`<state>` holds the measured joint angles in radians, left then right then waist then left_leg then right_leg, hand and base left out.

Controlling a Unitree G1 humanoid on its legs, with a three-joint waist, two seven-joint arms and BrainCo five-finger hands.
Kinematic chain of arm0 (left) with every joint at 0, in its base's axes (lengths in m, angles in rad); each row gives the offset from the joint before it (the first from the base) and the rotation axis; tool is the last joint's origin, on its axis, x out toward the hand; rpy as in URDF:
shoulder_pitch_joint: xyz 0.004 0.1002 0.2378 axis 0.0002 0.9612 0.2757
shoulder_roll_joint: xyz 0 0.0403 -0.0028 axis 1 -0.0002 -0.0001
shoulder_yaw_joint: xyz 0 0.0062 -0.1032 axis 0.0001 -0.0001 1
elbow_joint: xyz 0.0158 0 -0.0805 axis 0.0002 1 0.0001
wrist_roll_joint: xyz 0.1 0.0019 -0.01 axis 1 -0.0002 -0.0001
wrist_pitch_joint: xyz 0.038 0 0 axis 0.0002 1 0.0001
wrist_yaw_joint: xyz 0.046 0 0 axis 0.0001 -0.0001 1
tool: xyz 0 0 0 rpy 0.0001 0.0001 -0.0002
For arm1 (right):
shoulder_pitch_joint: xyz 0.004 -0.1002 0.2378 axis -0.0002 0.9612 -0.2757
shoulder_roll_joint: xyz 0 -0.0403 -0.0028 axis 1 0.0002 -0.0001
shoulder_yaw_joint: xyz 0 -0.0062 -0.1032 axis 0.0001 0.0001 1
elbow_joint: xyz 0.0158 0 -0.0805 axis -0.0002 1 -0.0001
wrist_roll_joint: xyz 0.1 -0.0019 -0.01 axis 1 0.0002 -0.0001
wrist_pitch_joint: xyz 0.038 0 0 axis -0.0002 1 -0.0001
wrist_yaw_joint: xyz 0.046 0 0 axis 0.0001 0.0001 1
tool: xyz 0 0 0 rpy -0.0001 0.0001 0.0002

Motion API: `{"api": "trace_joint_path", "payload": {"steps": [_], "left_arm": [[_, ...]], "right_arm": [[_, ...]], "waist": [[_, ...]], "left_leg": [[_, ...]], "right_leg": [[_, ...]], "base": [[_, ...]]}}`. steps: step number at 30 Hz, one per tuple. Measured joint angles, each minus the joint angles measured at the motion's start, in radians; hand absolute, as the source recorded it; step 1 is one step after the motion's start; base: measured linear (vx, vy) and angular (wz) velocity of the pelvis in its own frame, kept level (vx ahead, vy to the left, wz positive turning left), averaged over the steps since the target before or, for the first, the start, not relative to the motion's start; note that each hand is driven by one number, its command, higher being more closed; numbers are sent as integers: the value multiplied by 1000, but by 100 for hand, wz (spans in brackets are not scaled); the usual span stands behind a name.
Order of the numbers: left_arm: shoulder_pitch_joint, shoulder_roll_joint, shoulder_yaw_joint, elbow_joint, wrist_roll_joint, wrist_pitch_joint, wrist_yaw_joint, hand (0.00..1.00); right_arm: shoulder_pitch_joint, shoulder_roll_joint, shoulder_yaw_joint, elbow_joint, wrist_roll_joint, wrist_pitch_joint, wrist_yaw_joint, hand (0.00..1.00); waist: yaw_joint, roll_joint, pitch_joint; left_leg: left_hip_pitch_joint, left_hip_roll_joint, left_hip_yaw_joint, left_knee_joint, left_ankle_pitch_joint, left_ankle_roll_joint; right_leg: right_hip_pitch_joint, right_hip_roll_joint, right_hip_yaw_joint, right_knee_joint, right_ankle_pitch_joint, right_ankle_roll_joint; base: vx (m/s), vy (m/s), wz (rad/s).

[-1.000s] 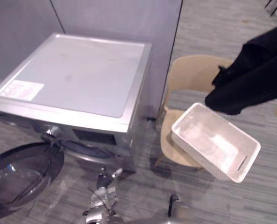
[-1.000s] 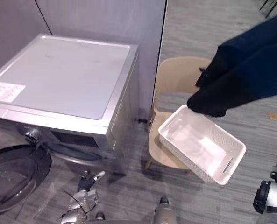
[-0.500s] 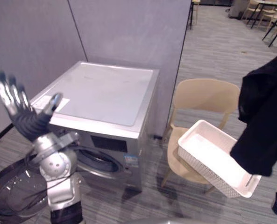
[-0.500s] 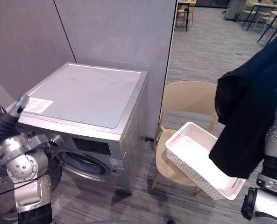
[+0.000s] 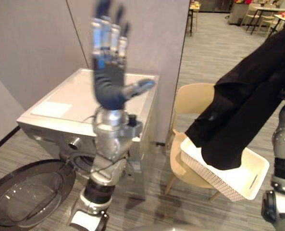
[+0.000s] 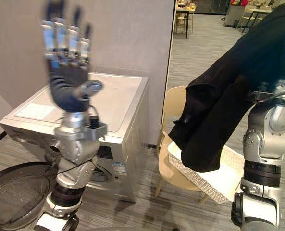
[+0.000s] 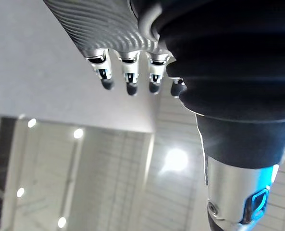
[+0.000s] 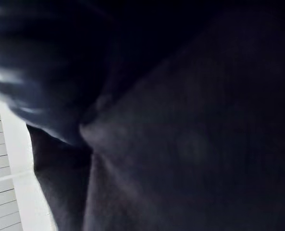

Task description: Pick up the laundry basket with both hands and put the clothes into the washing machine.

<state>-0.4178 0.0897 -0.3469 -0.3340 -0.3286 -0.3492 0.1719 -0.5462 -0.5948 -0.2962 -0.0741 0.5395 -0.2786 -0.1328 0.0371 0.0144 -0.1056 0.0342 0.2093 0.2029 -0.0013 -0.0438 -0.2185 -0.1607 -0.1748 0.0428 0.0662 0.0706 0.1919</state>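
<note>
Your view has tipped upward in the last second, so the apparent shift of the silver front-loading washing machine (image 5: 60,103) and the beige plastic chair (image 5: 192,98) comes from the camera, not from them.

What has really moved is your left hand (image 5: 108,86). It was low by the floor, then out to the machine's left, and now it stands high in front of the machine. The black cloth garment (image 5: 243,96) has changed too. It now stretches from the upper right down to the white perforated plastic laundry basket (image 5: 255,177), and its lower end hangs over the basket's near rim. You cannot tell whether it touches.

The basket sits tilted on the chair seat, held by neither hand, and looks empty. For the task, that suggests the garment is out of the basket but not yet loaded. The drum and its round glass door (image 5: 29,192), swung open at lower left, lie well apart from the cloth.

The left arm is raised, palm outward, fingers straight and spread, thumb out to the side, holding nothing. The right arm (image 6: 265,139) rises at the right into the garment. The cloth covers the right hand, which grips it.
</note>
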Motion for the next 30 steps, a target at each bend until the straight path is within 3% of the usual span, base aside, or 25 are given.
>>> {"api": "trace_joint_path", "payload": {"steps": [7, 13, 20, 30], "left_arm": [[-129, -6, -226, 277, -93, 87, -82, 0], [-255, -52, -409, 563, -144, 156, -129, 0], [-357, -77, -439, 660, -173, 170, -108, 0], [-467, -121, -436, 738, -165, 172, -58, 0]], "right_arm": [[-132, 0, 125, 30, 11, 4, -3, 100], [-217, 2, 203, 32, 39, 15, -19, 100], [-257, 37, 243, 62, 52, 28, -21, 100], [-312, 61, 267, 71, 67, 34, -18, 100]], "waist": [[-8, -22, 4], [-43, -43, 15], [-72, -55, 23], [-85, -63, 28]], "left_leg": [[8, -1, 1, -3, 4, 5], [8, -1, 2, -5, 4, 6], [22, 0, 13, -5, 4, 6], [31, 0, 21, -5, 0, 11]], "right_leg": [[1, 0, 6, 0, 1, 0], [3, 1, 12, -2, 0, 0], [-1, 5, 24, -2, 1, -1], [-2, 9, 42, -9, 4, -1]], "base": [[0, 0, 0], [-5, 1, 0], [5, 6, -5], [-9, 3, -5]]}}
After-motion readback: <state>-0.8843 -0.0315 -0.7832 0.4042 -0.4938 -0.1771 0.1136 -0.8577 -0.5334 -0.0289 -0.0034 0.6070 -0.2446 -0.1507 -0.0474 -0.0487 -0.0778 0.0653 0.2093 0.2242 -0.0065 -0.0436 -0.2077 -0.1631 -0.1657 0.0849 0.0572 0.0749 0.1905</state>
